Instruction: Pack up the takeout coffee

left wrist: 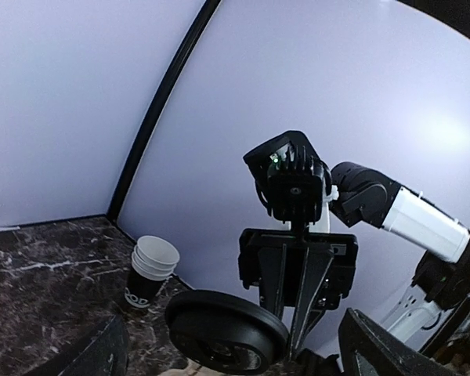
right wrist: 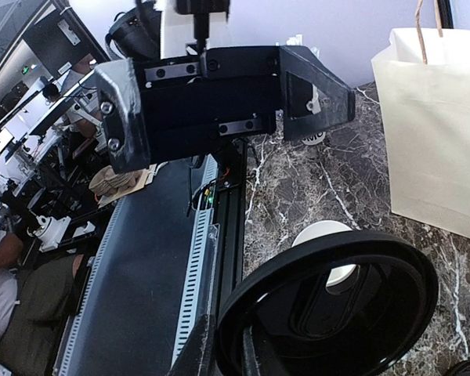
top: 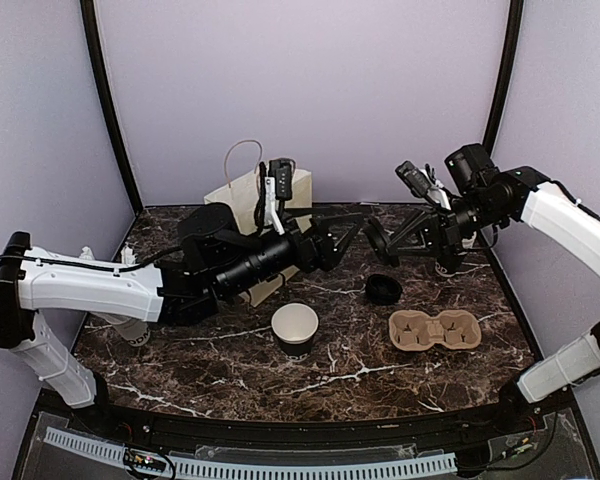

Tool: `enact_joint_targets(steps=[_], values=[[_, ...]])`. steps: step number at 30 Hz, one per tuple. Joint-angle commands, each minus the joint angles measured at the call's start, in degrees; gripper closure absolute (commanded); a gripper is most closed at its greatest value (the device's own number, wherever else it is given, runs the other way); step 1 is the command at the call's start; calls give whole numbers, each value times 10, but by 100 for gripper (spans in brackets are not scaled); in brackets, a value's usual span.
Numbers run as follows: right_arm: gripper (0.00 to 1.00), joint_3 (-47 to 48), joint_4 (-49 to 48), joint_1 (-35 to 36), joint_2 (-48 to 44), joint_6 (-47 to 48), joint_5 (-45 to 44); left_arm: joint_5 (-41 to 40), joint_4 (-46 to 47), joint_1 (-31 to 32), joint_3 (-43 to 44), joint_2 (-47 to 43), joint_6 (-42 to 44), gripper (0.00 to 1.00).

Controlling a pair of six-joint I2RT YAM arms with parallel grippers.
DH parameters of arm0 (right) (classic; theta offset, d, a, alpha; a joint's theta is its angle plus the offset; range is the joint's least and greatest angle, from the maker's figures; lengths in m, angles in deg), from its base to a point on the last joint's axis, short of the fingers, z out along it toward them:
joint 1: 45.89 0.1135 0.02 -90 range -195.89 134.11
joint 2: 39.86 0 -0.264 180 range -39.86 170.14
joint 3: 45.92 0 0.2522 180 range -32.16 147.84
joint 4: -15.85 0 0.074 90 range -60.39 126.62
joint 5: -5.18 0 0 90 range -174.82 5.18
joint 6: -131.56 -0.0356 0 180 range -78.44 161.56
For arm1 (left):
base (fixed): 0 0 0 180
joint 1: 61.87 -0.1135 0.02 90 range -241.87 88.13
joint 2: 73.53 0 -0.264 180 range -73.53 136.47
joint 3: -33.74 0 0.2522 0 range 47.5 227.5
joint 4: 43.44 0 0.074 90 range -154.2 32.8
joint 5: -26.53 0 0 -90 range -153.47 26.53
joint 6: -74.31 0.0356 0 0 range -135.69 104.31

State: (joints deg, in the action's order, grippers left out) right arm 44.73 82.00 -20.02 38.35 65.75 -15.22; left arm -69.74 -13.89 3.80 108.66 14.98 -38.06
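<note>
My right gripper (top: 388,240) is shut on the rim of a round black lid (top: 376,241) and holds it up in the air over the table's back middle. The lid fills the bottom of the right wrist view (right wrist: 337,305). My left gripper (top: 346,238) is open and empty. It faces the lid from the left, with its fingers (left wrist: 376,345) spread wide and apart from it. An uncovered paper cup (top: 295,328) with a dark sleeve stands below them on the marble. A second black lid (top: 382,290) lies on the table. The tan two-hole tray (top: 435,330) is at the front right.
A cream handled paper bag (top: 252,200) stands at the back, behind my left arm. A stack of spare paper cups (left wrist: 150,270) stands at the back right by the wall. The table's front edge carries a black rail (top: 280,425).
</note>
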Motion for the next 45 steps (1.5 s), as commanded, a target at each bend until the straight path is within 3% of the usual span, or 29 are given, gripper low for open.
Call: enact_joint_targets(steps=[1,16,26,45], values=[[87,3,8,4,-10,26,8,58,86,-6,-23,15,-231,5],[87,-2,1,4,-20,25,13,136,221,-29,-24,111,-384,7],[87,-5,-9,4,-7,18,15,197,238,-40,7,145,-380,8],[86,-3,-17,4,6,14,25,211,274,-44,23,183,-405,18]])
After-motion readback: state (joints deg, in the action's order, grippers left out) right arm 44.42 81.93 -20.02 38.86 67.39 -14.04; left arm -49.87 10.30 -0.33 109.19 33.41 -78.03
